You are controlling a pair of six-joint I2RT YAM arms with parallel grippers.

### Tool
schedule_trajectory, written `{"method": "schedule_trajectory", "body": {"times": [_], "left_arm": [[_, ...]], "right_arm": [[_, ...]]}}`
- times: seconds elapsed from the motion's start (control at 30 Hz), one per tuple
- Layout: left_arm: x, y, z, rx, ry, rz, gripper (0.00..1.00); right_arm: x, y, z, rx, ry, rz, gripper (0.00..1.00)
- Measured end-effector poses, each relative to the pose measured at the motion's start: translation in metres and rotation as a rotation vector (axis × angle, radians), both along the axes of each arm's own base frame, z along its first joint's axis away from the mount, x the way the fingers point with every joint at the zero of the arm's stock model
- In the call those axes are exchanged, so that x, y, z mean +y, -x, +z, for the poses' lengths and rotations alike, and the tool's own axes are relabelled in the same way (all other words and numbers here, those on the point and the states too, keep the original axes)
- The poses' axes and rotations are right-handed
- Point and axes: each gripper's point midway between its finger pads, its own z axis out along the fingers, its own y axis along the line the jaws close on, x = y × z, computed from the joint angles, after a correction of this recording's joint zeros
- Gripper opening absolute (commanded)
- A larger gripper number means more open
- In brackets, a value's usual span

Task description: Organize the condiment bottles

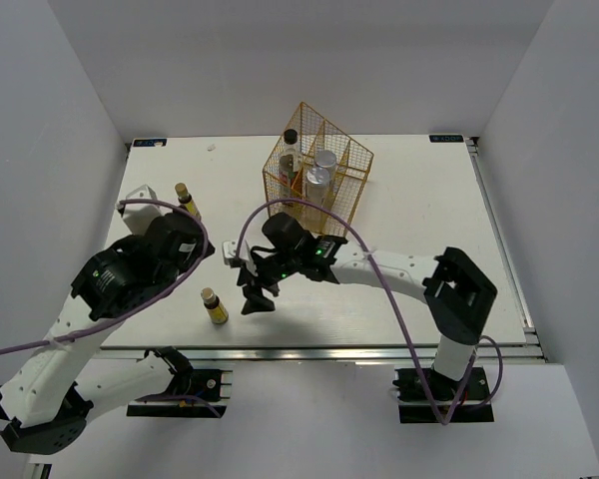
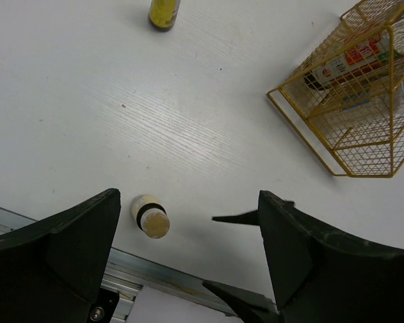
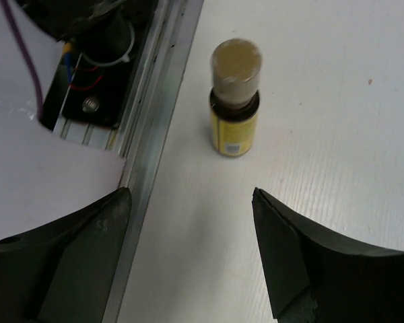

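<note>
We see left gripper (image 2: 188, 205) spread wide, nothing between fingers. Right gripper (image 3: 190, 195) likewise spread and empty, just beside first yellow bottle (image 3: 234, 111), which is upright by front rail (image 3: 155, 101). Second yellow bottle (image 1: 187, 198) stands on table (image 1: 429, 220), well left of basket (image 1: 354, 185). Inside basket: dark bottle (image 1: 291, 152), two white bottles (image 1: 324, 160).

We see a white table (image 1: 429, 220).
A bottle (image 1: 216, 307) stands just before our right claw (image 1: 252, 287); second bottle (image 1: 187, 200) and basket (image 1: 351, 165) farther off.
</note>
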Motion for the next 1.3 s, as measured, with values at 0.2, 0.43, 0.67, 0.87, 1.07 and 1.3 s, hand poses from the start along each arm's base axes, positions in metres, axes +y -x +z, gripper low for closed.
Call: {"method": "schedule_trajectory", "body": {"times": [0.2, 0.43, 0.67, 0.87, 1.07, 1.3], "left_arm": [[0.012, 0.011, 0.013, -0.065, 0.06, 0.02, 0.92], [0.02, 0.014, 0.019, -0.102, 0.088, 0.05, 0.92], [0.022, 0.014, 0.017, -0.104, 0.079, 0.061, 0.92], [0.022, 0.014, 0.017, -0.105, 0.081, 0.064, 0.93], [0.024, 0.016, 0.014, -0.105, 0.083, 0.066, 0.92], [0.025, 0.016, 0.013, -0.104, 0.081, 0.068, 0.93]], "right_arm": [[0.035, 0.003, -0.017, 0.065, 0.019, -0.101, 0.77], [0.055, 0.009, -0.012, 0.093, -0.016, -0.151, 0.77], [0.084, -0.004, 0.002, 0.07, -0.082, -0.218, 0.76], [0.098, -0.007, -0.004, 0.062, -0.083, -0.235, 0.61], [0.099, -0.01, -0.011, 0.055, -0.071, -0.244, 0.49], [0.1, -0.014, -0.009, 0.024, -0.087, -0.248, 0.14]]}}
